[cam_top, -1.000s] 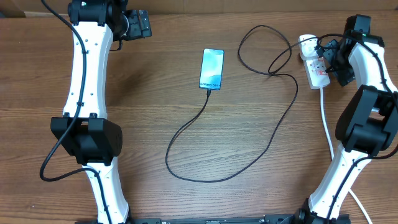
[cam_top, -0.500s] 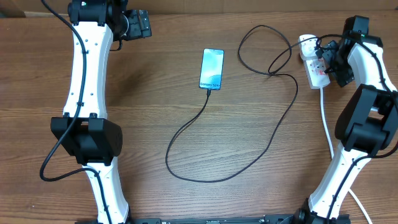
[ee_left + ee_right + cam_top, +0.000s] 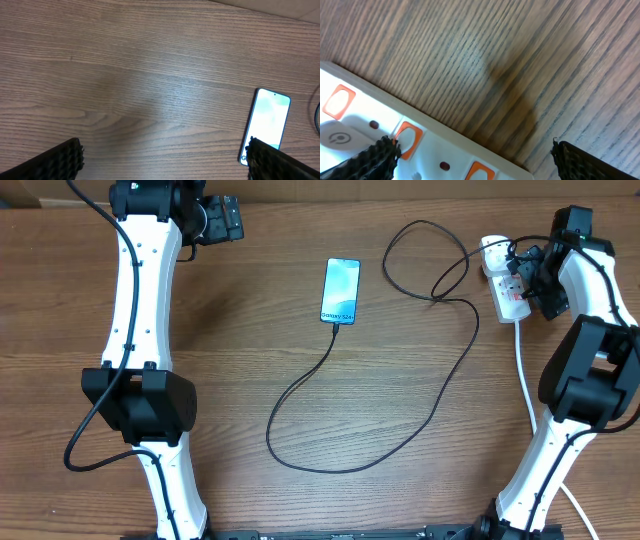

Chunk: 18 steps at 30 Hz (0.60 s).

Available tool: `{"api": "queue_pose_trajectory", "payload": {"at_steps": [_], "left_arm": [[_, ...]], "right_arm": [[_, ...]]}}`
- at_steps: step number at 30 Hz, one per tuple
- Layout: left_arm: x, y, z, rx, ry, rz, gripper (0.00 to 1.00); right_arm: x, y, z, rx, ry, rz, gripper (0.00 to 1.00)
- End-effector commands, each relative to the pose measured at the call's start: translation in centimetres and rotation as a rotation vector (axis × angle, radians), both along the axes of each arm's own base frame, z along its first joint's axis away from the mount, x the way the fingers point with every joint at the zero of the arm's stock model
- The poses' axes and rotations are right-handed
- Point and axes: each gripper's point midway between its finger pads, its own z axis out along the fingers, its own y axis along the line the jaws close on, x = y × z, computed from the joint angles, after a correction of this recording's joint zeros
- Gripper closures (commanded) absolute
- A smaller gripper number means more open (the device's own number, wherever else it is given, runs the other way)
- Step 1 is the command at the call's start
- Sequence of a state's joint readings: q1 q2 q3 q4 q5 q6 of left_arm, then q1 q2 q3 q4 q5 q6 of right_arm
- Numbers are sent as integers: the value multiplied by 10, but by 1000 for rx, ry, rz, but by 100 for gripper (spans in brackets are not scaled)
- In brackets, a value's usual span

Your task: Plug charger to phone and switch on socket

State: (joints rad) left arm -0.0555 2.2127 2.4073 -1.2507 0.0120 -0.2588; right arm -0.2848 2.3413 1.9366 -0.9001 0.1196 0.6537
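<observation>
Risk: my right hand [image 3: 472, 145], spread wide over the white oblong red-switched power strip [image 3: 432, 147], may shove it instead of pressing.

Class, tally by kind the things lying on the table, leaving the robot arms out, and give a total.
Phone: 1
Charger: 1
Socket: 1
Total: 3
</observation>
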Motion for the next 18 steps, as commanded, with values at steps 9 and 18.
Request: {"api": "queue_pose_trajectory", "payload": {"at_steps": [9, 18], "left_arm": [[0, -4, -5, -11, 12, 1, 0], [0, -4, -5, -11, 12, 1, 0]], "right_arm": [[2, 9, -15, 13, 15, 16, 0], [1, 9, -16, 15, 20, 17, 0]]}}
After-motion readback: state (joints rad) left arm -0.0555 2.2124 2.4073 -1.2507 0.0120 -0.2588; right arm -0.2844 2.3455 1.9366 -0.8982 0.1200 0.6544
